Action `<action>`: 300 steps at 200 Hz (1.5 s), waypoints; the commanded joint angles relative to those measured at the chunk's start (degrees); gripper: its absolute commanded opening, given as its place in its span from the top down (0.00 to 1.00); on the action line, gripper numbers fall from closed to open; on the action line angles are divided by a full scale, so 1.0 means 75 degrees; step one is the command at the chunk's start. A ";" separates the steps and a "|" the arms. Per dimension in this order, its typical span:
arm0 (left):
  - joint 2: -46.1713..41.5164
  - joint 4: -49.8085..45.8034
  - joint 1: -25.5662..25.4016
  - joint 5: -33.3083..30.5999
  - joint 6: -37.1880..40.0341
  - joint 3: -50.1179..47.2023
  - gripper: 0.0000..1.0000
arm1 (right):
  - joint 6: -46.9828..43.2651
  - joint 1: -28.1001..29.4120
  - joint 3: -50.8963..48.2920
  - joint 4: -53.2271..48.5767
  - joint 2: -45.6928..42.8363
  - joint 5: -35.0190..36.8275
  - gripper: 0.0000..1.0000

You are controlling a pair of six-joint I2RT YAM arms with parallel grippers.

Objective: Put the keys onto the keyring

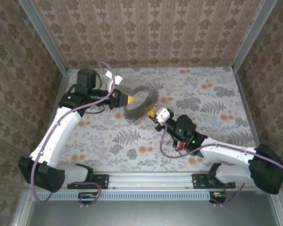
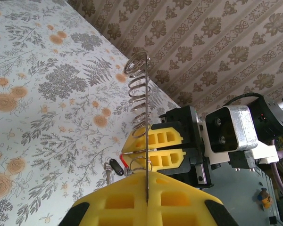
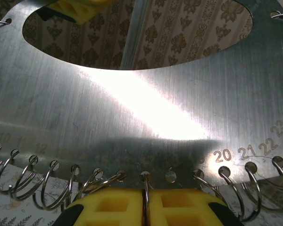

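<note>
Step in hand, by my reading: staging one ring for threading; keys not yet on it. Left gripper (image 1: 126, 99) has its yellow fingers pressed together on one side of a flat metal disc (image 1: 146, 100), a broad annulus with numbered holes along its rim and a wire split ring through most of them. Disc is held tilted over the floral table (image 1: 212, 99); the left wrist view sees it edge-on, as a thin line. Right gripper (image 1: 156, 114) meets the rim from the opposite side, fingers nearly together, pinching one keyring (image 3: 145, 185) that hangs from a hole a few places along from the one marked 20. Keys (image 2: 114, 166) sit low, just beside the right fingers: black head plain, a sliver of red next to it, a small metal blade below. Cannot tell whether they lie on the table or hang from a ring.

Next move, judged: the ring's coil must be parted and a key's hole led onto the wire end. Both grippers are occupied, so one must let go first. Risk: thin wire slipping from the pads, and the keys are tiny against the fingers.
</note>
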 commanded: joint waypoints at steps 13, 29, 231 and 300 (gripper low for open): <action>-0.0098 0.0039 -0.0023 0.0060 0.0131 0.0328 1.00 | -0.0118 -0.0006 -0.0121 0.0072 -0.0166 0.0235 0.86; -0.0100 0.0051 -0.0023 0.0071 0.0164 0.0351 1.00 | -0.0107 -0.0007 -0.0235 0.0055 -0.0263 0.0233 0.85; -0.0041 0.0529 -0.0011 -0.0409 -0.0455 -0.0126 0.97 | 0.0011 -0.0006 -0.0289 -0.0188 -0.0849 0.0197 1.00; 0.0058 0.1023 0.0003 -0.0248 -0.1179 -0.0645 0.79 | 0.0214 -0.0019 0.0229 -0.1169 -0.0875 0.0185 1.00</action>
